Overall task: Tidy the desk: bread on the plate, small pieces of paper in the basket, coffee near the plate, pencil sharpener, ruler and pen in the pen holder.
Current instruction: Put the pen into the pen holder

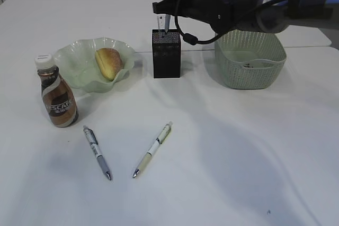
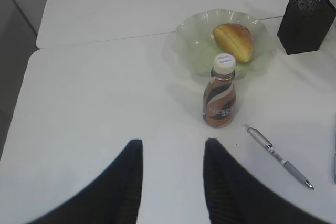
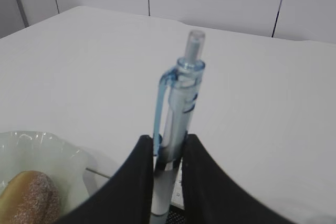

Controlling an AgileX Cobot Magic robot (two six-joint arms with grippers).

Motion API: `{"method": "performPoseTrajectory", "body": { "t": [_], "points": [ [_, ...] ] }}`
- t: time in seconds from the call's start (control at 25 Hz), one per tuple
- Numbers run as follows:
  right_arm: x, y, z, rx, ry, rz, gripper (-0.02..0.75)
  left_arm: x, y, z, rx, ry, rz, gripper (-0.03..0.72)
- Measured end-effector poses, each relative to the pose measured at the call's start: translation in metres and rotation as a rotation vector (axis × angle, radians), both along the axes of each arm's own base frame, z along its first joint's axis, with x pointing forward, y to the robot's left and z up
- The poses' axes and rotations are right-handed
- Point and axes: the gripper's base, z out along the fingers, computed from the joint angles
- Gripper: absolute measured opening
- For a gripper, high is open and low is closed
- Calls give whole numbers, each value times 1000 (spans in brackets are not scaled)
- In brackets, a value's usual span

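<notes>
So the left pincer [image 2: 173,182] sat well back with its jaws apart and nothing between them, hovering over bare worktop [image 1: 238,162]. Out in front of it stood the coffee [image 2: 219,98], and beyond that the bread [image 2: 234,41] on the plate [image 2: 189,40], so we'd call those sorted. Further right, the right pincer [image 3: 169,156] had its jaws clamped on a clear blue pen [image 3: 178,108], held upright with the clicker end up. The pen holder [image 1: 166,54] was straight below that pincer, and the pen's tip looked right at its mouth. We figured the drop was just straight down. Two more pens [image 1: 97,152] [image 1: 152,149] were still lying on the worktop, arguably nearer the left arm.
</notes>
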Motion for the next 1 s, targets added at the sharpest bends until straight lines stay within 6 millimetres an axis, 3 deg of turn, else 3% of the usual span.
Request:
{"method": "performPoseTrajectory", "body": {
  "t": [1.0],
  "points": [
    [7,-6,-31,-33,93,-16,146,1,0,2,8,-22,1,268]
  ]
}}
